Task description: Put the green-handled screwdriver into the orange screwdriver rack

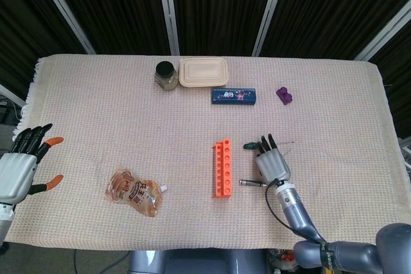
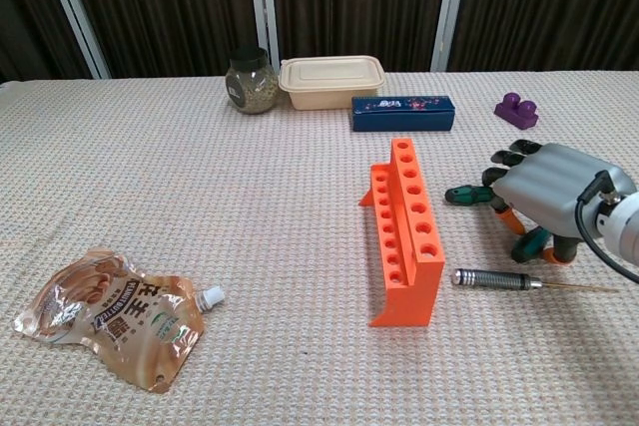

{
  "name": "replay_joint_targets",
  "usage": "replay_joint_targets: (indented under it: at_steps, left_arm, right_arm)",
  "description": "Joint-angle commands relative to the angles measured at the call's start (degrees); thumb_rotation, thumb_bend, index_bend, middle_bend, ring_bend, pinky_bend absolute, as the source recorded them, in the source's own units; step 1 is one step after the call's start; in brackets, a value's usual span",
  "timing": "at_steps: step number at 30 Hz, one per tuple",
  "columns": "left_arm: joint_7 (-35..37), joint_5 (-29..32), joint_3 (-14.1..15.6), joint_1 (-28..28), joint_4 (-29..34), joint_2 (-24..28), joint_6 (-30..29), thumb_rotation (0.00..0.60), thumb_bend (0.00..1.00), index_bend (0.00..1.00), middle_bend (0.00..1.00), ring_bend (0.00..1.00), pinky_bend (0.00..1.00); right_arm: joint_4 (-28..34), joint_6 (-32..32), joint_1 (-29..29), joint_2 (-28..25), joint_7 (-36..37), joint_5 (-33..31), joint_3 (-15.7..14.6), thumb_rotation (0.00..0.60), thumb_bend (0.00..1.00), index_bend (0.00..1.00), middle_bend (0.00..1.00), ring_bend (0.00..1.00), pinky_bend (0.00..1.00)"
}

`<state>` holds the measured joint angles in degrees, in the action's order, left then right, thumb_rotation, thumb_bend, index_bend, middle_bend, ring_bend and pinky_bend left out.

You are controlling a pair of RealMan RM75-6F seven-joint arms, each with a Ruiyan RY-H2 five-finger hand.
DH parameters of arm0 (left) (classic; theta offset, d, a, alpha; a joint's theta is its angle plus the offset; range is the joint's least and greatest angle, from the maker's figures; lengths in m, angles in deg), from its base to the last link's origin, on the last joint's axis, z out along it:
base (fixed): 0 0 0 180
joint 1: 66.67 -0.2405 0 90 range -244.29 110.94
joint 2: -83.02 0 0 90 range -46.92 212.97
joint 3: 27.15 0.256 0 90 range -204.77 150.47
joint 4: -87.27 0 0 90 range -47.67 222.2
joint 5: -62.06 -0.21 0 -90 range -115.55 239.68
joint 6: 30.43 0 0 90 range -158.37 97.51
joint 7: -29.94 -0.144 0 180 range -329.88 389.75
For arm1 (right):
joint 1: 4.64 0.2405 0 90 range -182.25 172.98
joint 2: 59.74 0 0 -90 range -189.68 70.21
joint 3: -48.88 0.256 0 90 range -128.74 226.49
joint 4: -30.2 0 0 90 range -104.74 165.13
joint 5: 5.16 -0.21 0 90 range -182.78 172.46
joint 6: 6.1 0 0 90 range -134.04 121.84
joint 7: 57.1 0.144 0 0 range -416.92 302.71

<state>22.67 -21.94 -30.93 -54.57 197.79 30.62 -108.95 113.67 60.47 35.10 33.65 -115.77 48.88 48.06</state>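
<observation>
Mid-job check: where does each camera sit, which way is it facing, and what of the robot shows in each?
Head view: high, looking steeply down on the table; shows left hand off the near-left edge and right hand with its arm.
Chest view: low, facing across the table toward the curtains; only the right hand shows.
Shared: orange rack, green-handled screwdriver, metal-handled screwdriver, right hand.

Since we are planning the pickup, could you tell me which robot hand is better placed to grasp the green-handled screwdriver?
Right robot hand: it is over the green-handled screwdriver; the left robot hand is far off.
</observation>
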Motion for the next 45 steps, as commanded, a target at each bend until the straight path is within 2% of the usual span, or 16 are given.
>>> replay_joint_targets:
  at_steps: [1,6,9,18,23,28,31,36,41,45]
  left_arm:
    - [0.1,0.0,0.0,0.0,-0.1,0.0,0.1,0.600,0.19,0.21,0.00,0.00,0.00]
    - [0.3,0.0,-0.1,0.1,-0.2,0.0,0.1,0.600,0.19,0.21,0.00,0.00,0.00]
    - [0.3,0.0,-0.1,0.1,-0.3,-0.1,0.1,0.600,0.19,0.21,0.00,0.00,0.00]
    - [0.2,-0.2,0.1,0.3,-0.4,-0.1,0.5,0.600,0.19,0.21,0.00,0.00,0.00]
    - [-0.3,-0.6,0.1,0.5,0.0,0.0,0.6,0.600,0.19,0.21,0.00,0.00,0.00]
    - [-1.2,-1.1,0.3,0.8,0.6,0.1,1.0,0.600,0.19,0.21,0.00,0.00,0.00]
    - [-1.8,-1.4,0.6,0.9,1.0,0.0,1.3,0.600,0.19,0.21,0.00,0.00,0.00]
    - [-2.8,-1.8,1.2,1.1,1.5,-0.2,2.1,0.600,0.19,0.21,0.00,0.00,0.00]
    - [-3.9,-2.5,1.9,1.2,2.1,-0.6,2.8,0.600,0.19,0.21,0.00,0.00,0.00]
    - [-4.6,-2.6,2.2,1.1,2.3,-0.7,2.9,0.600,0.19,0.21,0.00,0.00,0.00]
  right_arm:
    - [-0.1,0.0,0.0,0.1,0.2,0.4,0.2,0.600,0.16,0.57,0.18,0.00,0.00]
    - [0.8,0.4,-0.3,-0.2,1.4,1.3,1.1,0.600,0.16,0.62,0.21,0.00,0.00]
    - [4.0,0.4,-0.6,-1.9,4.9,1.1,3.0,0.600,0.16,0.63,0.21,0.00,0.00]
    - [20.5,-3.9,-2.8,-15.1,23.6,-3.1,11.9,0.600,0.16,0.64,0.24,0.00,0.00]
    - [27.0,-11.5,-4.0,-24.3,36.5,-7.7,16.6,0.600,0.16,0.64,0.26,0.00,0.00]
    - [30.1,-21.9,-5.3,-32.3,51.1,-10.4,21.5,0.600,0.16,0.63,0.28,0.02,0.00]
    - [30.7,-28.2,-6.7,-35.9,60.3,-9.8,24.5,0.600,0.16,0.63,0.29,0.05,0.00]
    - [30.9,-36.8,-9.3,-39.1,73.0,-8.6,29.1,0.600,0.17,0.63,0.30,0.07,0.00]
    - [29.4,-47.4,-12.1,-40.9,85.8,-5.6,35.8,0.600,0.17,0.63,0.30,0.07,0.00]
    - [28.6,-54.5,-13.7,-41.2,92.1,-4.1,41.1,0.600,0.17,0.63,0.30,0.07,0.00]
